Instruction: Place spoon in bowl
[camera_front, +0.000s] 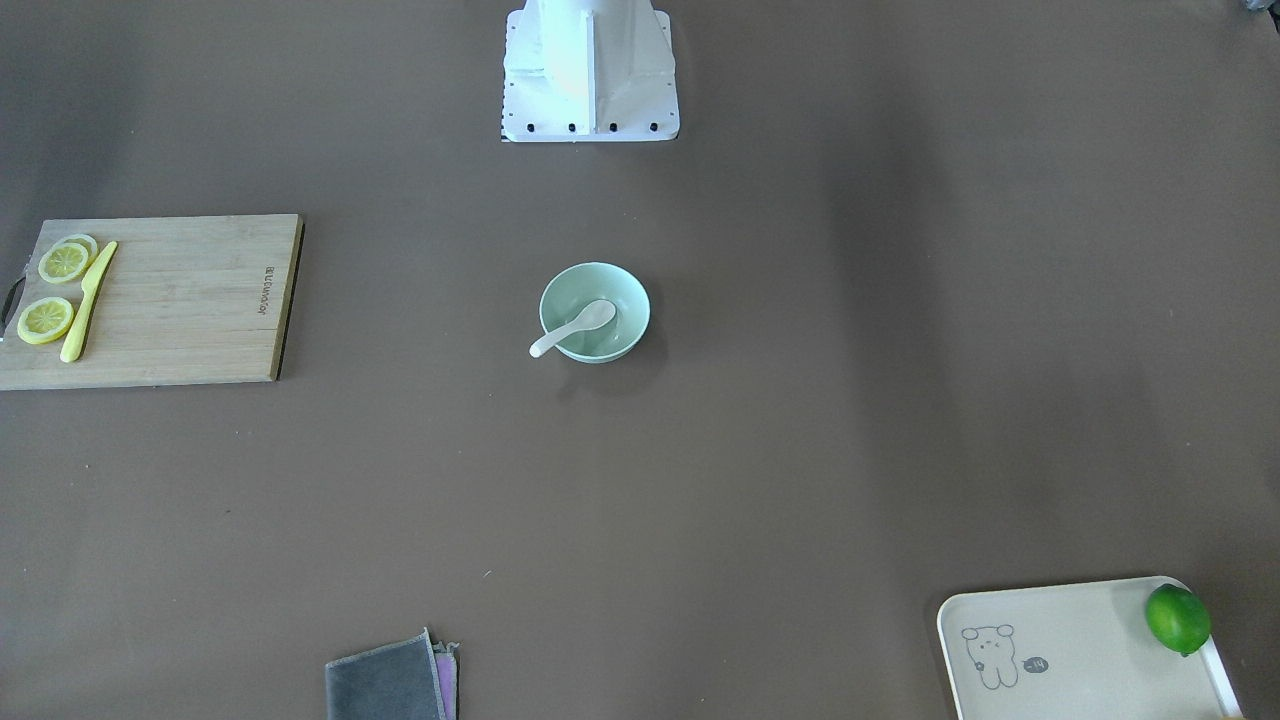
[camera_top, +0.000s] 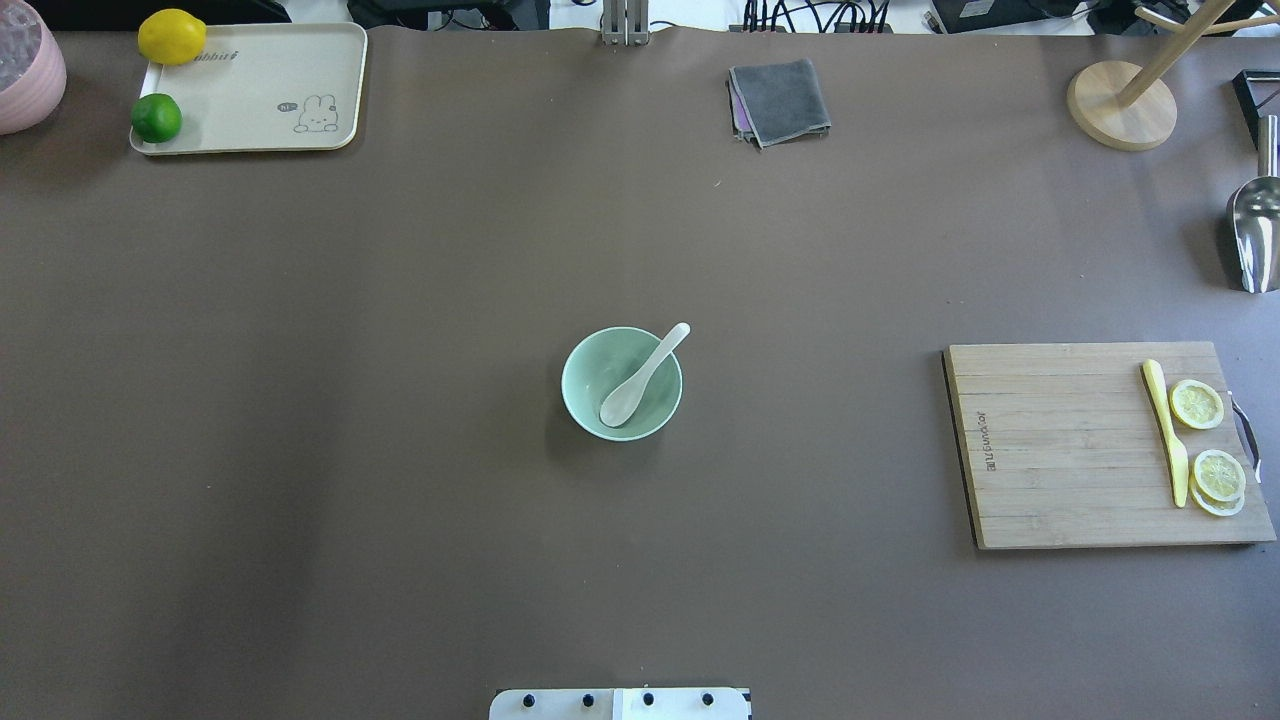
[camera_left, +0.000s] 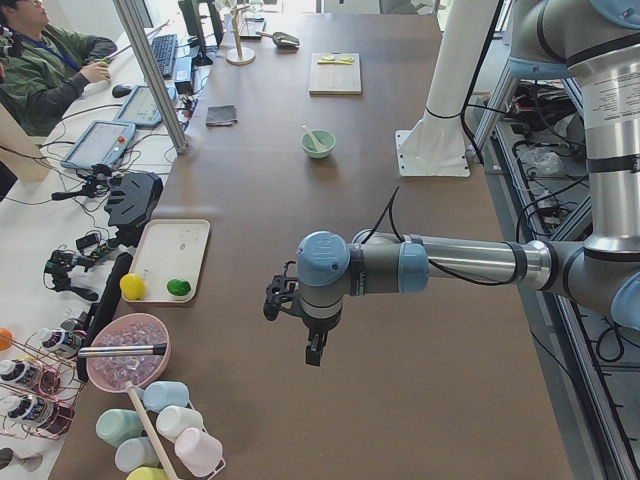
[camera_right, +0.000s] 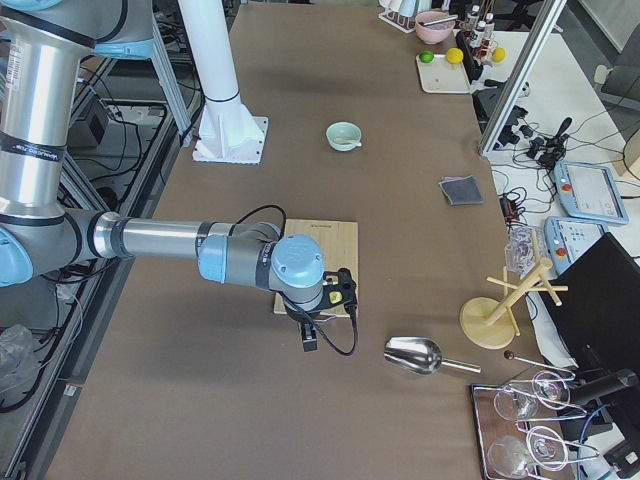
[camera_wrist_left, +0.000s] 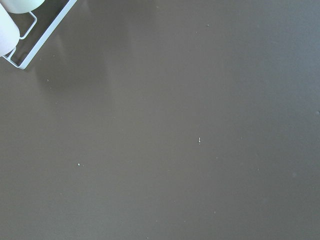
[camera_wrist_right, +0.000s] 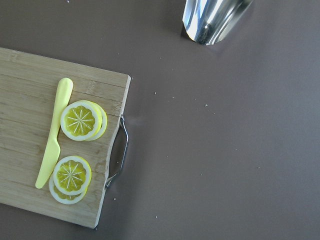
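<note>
White spoon (camera_top: 645, 375) sits in mint bowl (camera_top: 585, 368): looks done. Left gripper (camera_left: 314, 352), right gripper (camera_right: 310, 340) well apart from bowl; jaws unreadable.

tray (camera_front: 1090, 620) cut off at bottom edge, cloth (camera_front: 385, 685) too

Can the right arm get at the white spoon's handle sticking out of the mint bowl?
Probably yes. The small glossy white soup spoon leans its handle over the round pale mint-green bowl in the middle of the table; nothing stands beside it, and only a flat wooden cutting board lies toward the right gripper.
</note>
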